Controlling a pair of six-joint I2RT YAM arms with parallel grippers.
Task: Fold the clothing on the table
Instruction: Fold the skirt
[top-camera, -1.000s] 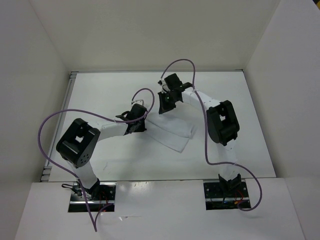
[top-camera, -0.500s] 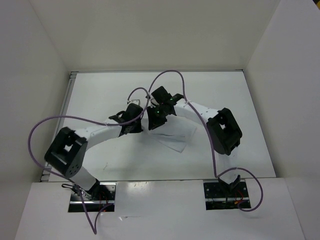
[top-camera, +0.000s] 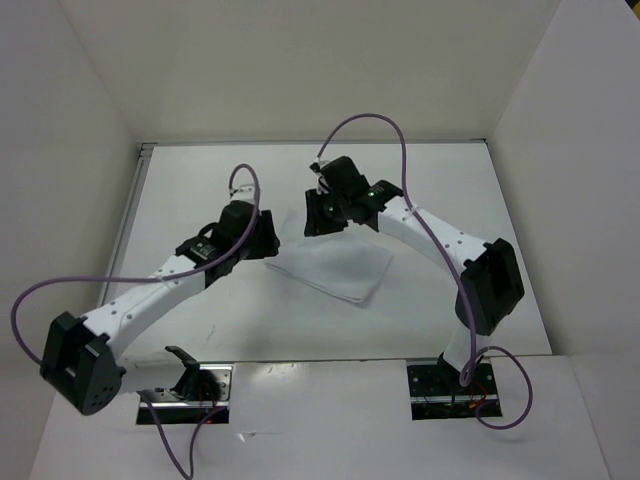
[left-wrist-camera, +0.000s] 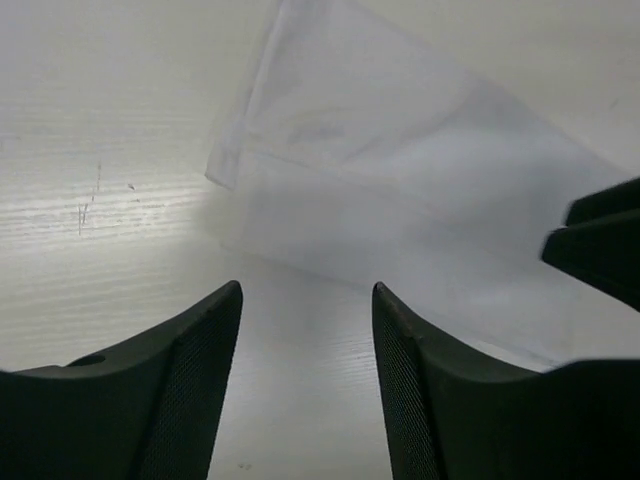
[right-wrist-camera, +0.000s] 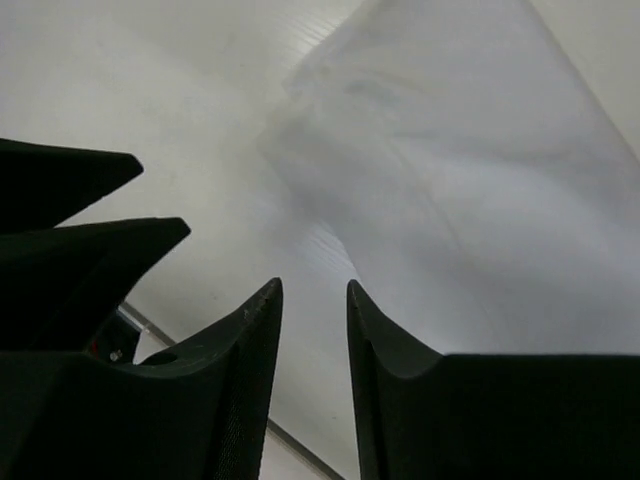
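Question one, going from the left: how does the left gripper (left-wrist-camera: 306, 292) stand?

Its two black fingers (left-wrist-camera: 195, 375) are spread, with nothing between them. They are hard curved blades, and the inner pads have a fine mesh grain. It sits just beside the left corner of the clothing (top-camera: 335, 268).

And the clothing itself?

It is thin white fabric, limp and smooth. It lies flat near the middle of the table (top-camera: 200, 190) as a lopsided four-sided shape. The left wrist view shows one layer lying over another, with a narrow strip sticking out at the corner. The table is matte white with a faint straight grain and a few small dark scratches (left-wrist-camera: 82, 213).

Then the right gripper (right-wrist-camera: 313, 288)?

It has the same black fingers, parted by a narrower gap and pinching nothing. It hangs by the far edge of the clothing, near the left gripper, whose pointed tips show at the left of the right wrist view.

Anything else?

The left arm (top-camera: 150, 295) and the right arm (top-camera: 435, 228) are white tubes with black joints. A purple cable (top-camera: 370, 116) arches above the right wrist.
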